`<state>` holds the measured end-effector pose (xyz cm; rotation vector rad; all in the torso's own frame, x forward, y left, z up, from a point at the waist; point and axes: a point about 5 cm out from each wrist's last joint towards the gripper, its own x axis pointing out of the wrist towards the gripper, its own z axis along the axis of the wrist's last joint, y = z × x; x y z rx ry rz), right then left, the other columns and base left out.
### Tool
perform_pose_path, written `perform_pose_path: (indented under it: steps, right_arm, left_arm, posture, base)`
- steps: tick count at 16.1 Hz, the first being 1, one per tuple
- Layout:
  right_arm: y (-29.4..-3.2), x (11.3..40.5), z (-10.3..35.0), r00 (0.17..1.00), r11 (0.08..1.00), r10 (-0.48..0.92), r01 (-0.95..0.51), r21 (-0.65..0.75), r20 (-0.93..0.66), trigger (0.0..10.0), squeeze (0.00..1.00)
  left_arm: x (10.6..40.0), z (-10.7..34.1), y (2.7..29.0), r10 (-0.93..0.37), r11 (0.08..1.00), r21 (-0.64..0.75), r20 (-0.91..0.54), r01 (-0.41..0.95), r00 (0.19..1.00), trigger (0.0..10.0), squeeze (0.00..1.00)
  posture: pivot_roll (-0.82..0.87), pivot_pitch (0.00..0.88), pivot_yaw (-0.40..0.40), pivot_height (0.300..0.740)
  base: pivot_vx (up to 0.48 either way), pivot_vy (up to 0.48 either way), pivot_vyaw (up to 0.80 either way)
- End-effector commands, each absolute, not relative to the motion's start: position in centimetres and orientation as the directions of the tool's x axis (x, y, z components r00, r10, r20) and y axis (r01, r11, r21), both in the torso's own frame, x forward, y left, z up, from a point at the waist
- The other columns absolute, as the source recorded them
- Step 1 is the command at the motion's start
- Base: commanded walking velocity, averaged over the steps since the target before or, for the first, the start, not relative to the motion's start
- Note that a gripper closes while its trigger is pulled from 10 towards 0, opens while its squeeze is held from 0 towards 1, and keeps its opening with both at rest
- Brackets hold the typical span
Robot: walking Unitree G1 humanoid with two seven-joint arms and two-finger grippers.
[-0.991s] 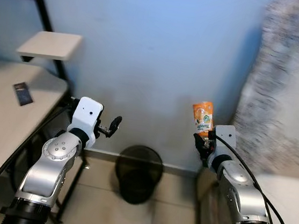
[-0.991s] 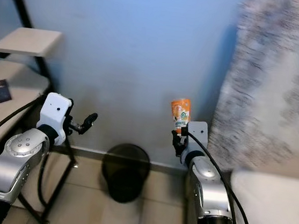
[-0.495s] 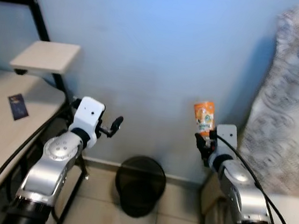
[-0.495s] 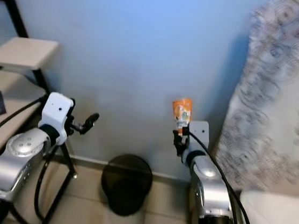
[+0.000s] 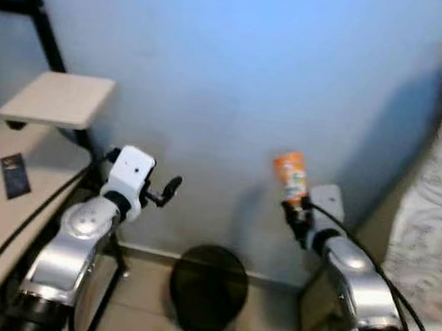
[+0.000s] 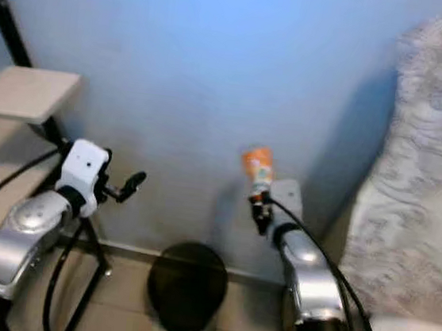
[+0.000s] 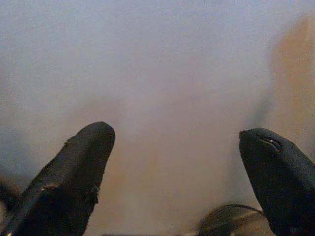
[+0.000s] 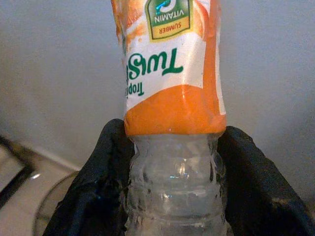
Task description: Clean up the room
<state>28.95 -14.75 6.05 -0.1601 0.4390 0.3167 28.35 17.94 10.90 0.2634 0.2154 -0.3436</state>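
While facing a blue wall (image 5: pixel 240 72), the robot carries an empty bottle toward a bin on the floor.
A black bin (image 5: pixel 209 288) sits low at the wall, between the arms. The right gripper (image 5: pixel 296 214), fingers clamped on a clear, orange-labelled bottle (image 5: pixel 290 176), holds it upside down, up and right of the bin's mouth; released here, it would likely miss and roll. The left gripper (image 5: pixel 166 189) hangs empty, fingers wide.
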Motion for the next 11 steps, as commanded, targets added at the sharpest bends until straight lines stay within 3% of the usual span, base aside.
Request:
perform_pose_path:
  steps: [1,2,4,5,6,8,11]
  right_arm:
    - [-13.7,29.1,6.0,0.818,0.893,0.352,-0.439,-0.099,-0.455,10.0,0.0]
    - [-13.5,29.1,6.0,0.805,0.877,0.374,-0.469,-0.107,-0.46,10.0,0.0]
    - [-12.2,28.8,4.8,0.69,0.782,0.507,-0.62,-0.06,-0.517,10.0,0.0]
    - [-12.1,28.8,4.5,0.671,0.767,0.518,-0.639,-0.058,-0.531,10.0,0.0]
    - [-11.5,28.9,3.5,0.611,0.71,0.544,-0.7,-0.072,-0.575,10.0,0.0]
    - [-11.0,29.7,2.8,0.62,0.709,0.503,-0.694,-0.121,-0.603,10.0,0.0]
    - [-10.5,30.5,1.8,0.664,0.779,0.399,-0.609,-0.148,-0.632,10.0,0.0]
  left_arm:
    - [28.4,11.0,17.7,-0.339,0.891,0.226,-0.251,0.395,0.907,10.0,0.0]
    - [28.3,11.0,17.6,-0.355,0.882,0.227,-0.257,0.413,0.899,10.0,0.0]
    - [27.4,10.2,16.8,-0.495,0.768,0.255,-0.346,0.588,0.797,10.0,0.0]
    - [27.3,10.1,16.8,-0.514,0.749,0.255,-0.359,0.612,0.779,10.0,0.0]
    - [26.6,10.0,16.6,-0.589,0.666,0.242,-0.41,0.706,0.696,10.0,0.0]
    - [26.4,9.7,16.8,-0.615,0.601,0.247,-0.464,0.76,0.637,10.0,0.0]
    - [26.5,9.6,17.2,-0.618,0.536,0.272,-0.518,0.799,0.591,10.0,0.0]
  posture:
    - [0.01,0.0,0.028,0.74]
    - [0.01,0.0,0.028,0.74]
    - [0.02,0.0,0.025,0.74]
    - [0.02,0.0,0.025,0.74]
    - [0.02,0.0,0.027,0.74]
    - [0.02,0.0,0.026,0.74]
    - [0.04,0.0,0.019,0.74]
  base:
    - [0.0,0.0,0.0]
    - [0.0,0.0,0.0]
    - [0.0,0.0,0.0]
    - [0.0,0.0,0.0]
    - [0.0,0.0,0.0]
    - [0.0,0.0,0.0]
    - [0.0,0.0,0.0]
